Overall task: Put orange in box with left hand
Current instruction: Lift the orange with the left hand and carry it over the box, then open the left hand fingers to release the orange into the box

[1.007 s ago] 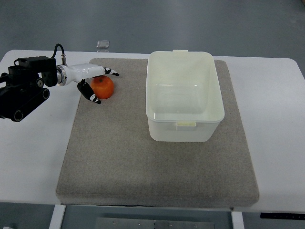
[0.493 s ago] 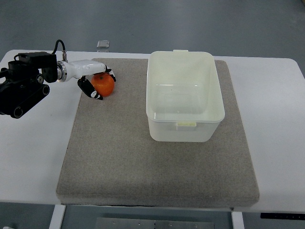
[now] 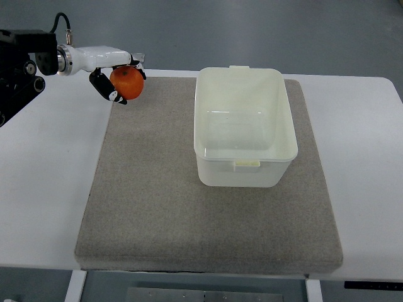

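left hand (image 3: 115,74) — fingers curled, arm at upper left

**One high camera, looking steeply down from the robot's side**

There is a single view. It looks down steeply on the white worktop (image 3: 365,157) from the robot's own side, so the near edge runs along the bottom of the picture and the grey floor shows beyond the far edge at the top. It stands far enough back to take in the whole grey mat (image 3: 164,201) and the worktop nearly to both side edges. The left arm (image 3: 25,66) comes in from the picture's upper left. No second view overlaps it.
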`<state>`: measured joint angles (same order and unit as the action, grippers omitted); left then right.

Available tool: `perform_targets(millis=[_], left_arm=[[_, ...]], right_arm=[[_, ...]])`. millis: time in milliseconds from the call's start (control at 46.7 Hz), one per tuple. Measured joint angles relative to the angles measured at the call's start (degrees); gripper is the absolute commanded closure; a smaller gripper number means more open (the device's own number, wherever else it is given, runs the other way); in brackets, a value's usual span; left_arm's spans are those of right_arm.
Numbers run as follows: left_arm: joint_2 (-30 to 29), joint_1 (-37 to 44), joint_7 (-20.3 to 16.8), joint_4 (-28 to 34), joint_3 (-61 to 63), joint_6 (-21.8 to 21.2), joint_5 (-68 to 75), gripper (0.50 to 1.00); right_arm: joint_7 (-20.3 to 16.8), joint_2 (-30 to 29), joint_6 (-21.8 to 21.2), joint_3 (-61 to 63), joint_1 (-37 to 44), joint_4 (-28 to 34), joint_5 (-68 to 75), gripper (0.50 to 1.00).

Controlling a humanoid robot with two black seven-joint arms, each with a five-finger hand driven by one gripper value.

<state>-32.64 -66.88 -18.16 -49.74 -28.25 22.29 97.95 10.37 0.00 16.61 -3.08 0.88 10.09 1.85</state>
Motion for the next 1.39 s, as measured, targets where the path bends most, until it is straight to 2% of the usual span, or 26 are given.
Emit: perform_targets(millis=[257, 514, 643, 857, 1093, 1393], left_arm=[[-1.25, -4.73, 0.07, -5.71, -5.23, 10.7, -3.93, 1.0], [-0.34, -5.68, 0.06, -16.19, -5.41, 11.74, -4.0, 1.0], [2.9, -6.76, 0.06, -18.67, -4.64, 11.88, -3.92, 1.0], [9.38, -8.11, 0.29, -17.33, -2.33, 11.52, -2.76, 1.0], [19.09, -8.24, 4.81, -9.89, -0.32, 10.02, 2.44, 1.0], [27.01, -7.76, 5.35, -2.81, 2.22, 9.44, 7.02, 1.0]], right_arm=[[0.0, 0.0, 0.0, 0.0, 0.0, 0.0, 0.0, 0.574], [0.01, 0.0, 0.0, 0.0, 0.01, 0.0, 0.0, 0.574], [0.0, 0.0, 0.0, 0.0, 0.01, 0.0, 0.0, 0.574], [0.0, 0.0, 0.0, 0.0, 0.0, -0.01, 0.0, 0.574], [-0.01, 0.0, 0.0, 0.0, 0.0, -0.01, 0.0, 0.574], [-0.01, 0.0, 0.0, 0.0, 0.0, 0.0, 0.0, 0.574]])
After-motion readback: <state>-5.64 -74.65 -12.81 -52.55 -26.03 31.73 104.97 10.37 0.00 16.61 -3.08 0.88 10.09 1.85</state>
